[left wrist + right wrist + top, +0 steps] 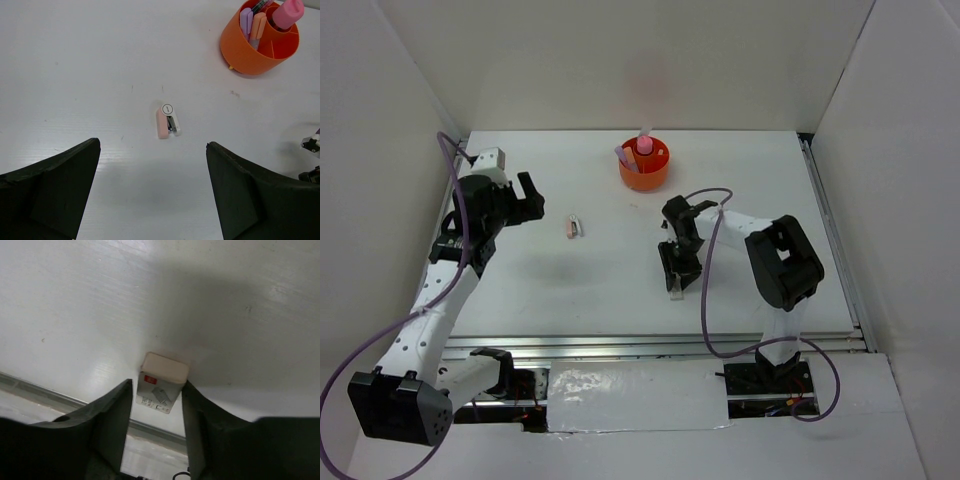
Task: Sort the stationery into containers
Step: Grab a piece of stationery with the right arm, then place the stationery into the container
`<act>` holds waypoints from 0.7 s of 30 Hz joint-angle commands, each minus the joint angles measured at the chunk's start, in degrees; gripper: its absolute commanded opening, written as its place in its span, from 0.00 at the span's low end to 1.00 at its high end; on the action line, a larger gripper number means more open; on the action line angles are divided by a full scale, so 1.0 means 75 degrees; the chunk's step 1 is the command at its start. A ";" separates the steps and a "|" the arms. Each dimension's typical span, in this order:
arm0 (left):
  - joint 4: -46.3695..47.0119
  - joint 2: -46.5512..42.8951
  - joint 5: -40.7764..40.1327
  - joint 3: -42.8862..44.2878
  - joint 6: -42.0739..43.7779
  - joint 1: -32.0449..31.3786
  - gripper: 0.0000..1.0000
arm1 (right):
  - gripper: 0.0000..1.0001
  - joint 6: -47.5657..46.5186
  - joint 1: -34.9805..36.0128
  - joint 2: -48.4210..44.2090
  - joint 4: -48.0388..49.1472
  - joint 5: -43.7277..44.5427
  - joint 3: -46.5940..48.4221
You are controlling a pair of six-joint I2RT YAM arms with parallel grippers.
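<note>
The round orange tub (644,168) stands at the back centre and also shows in the left wrist view (260,42). It holds a pink glue stick (287,12), purple pens (246,20) and an orange-pink marker (258,25). A small pink-and-white item (574,227) lies flat on the table, ahead of my left gripper (167,121). My left gripper (525,195) is open and empty above the table (152,200). My right gripper (678,272) points down near the front, its jaws close around a beige eraser (162,371) in a white sleeve, which also shows in the top view (675,293).
White walls enclose the table on the left, back and right. A metal rail (660,343) runs along the near edge, just past the right gripper (156,385). The right arm's cable (705,300) loops over the table.
</note>
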 commanded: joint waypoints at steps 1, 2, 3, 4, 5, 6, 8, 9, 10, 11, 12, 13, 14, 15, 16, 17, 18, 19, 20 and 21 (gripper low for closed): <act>0.0228 0.0110 -0.0018 0.0020 -0.0156 -0.0067 0.99 | 0.48 -0.0018 0.0067 0.0124 -0.0250 0.0231 0.0426; 0.0240 0.0134 -0.0030 0.0044 -0.0156 -0.0055 0.99 | 0.43 -0.0030 0.0067 0.0124 -0.0308 0.0255 0.0520; 0.0252 0.0169 -0.0030 0.0056 -0.0145 -0.0067 0.99 | 0.41 -0.0100 0.0055 0.0124 -0.0344 0.0255 0.0626; 0.0275 0.0205 -0.0030 0.0056 -0.0156 -0.0067 0.99 | 0.34 -0.0147 0.0032 0.0135 -0.0414 0.0185 0.0894; 0.0310 0.0240 -0.0041 0.0056 -0.0156 -0.0079 0.99 | 0.32 -0.0275 -0.0050 0.0136 -0.0438 0.0138 0.1047; 0.0333 0.0263 -0.0053 0.0067 -0.0168 -0.0079 0.99 | 0.31 -0.0311 -0.0085 0.0136 -0.0438 0.0115 0.1211; 0.0392 0.0369 -0.0088 0.0079 -0.0226 -0.0125 0.99 | 0.27 -0.0452 -0.0225 0.0147 -0.0473 0.0079 0.1843; 0.0415 0.0392 -0.0088 0.0079 -0.0238 -0.0137 0.99 | 0.24 -0.0499 -0.0273 0.0112 -0.0450 0.0126 0.2135; 0.0497 0.0427 -0.0077 0.0079 -0.0250 -0.0172 0.99 | 0.21 -0.0522 -0.0331 0.0124 -0.0403 0.0231 0.2777; 0.0556 0.0416 -0.0007 0.0044 -0.0250 -0.0172 0.99 | 0.20 -0.0546 -0.0413 0.0124 -0.0345 0.0301 0.3119; 0.0638 0.0427 0.0029 0.0021 -0.0250 -0.0207 0.99 | 0.20 -0.0546 -0.0599 0.0124 -0.0240 0.0383 0.3471; 0.0685 0.0416 0.0075 -0.0003 -0.0238 -0.0219 0.99 | 0.20 -0.0523 -0.0706 0.0124 0.0109 0.0488 0.4136; 0.0766 0.0427 0.0122 -0.0015 -0.0238 -0.0219 0.99 | 0.20 -0.0476 -0.0823 0.0101 0.0380 0.0721 0.4386; 0.0790 0.0474 0.0146 -0.0015 -0.0227 -0.0242 0.99 | 0.19 -0.0429 -0.1021 0.0077 0.1090 0.0863 0.4748; 0.0825 0.0498 0.0158 -0.0015 -0.0203 -0.0231 0.99 | 0.19 -0.0394 -0.1127 0.0042 0.1561 0.1027 0.4856; 0.0837 0.0533 0.0158 0.0009 -0.0168 -0.0231 0.99 | 0.18 -0.0405 -0.1210 -0.0028 0.1960 0.1284 0.4892; 0.0838 0.0591 0.0169 0.0055 -0.0156 -0.0231 0.99 | 0.18 -0.0463 -0.1280 -0.0063 0.2475 0.1414 0.4892; 0.0826 0.0615 0.0181 0.0079 -0.0133 -0.0231 0.99 | 0.18 -0.0557 -0.1385 -0.0110 0.3443 0.1496 0.4742; 0.0861 0.0638 0.0193 0.0114 -0.0086 -0.0231 0.99 | 0.18 -0.0790 -0.1421 -0.0145 0.3917 0.1544 0.4636; 0.0873 0.0685 0.0216 0.0126 -0.0063 -0.0231 0.99 | 0.18 -0.0920 -0.1433 -0.0146 0.4374 0.1533 0.4449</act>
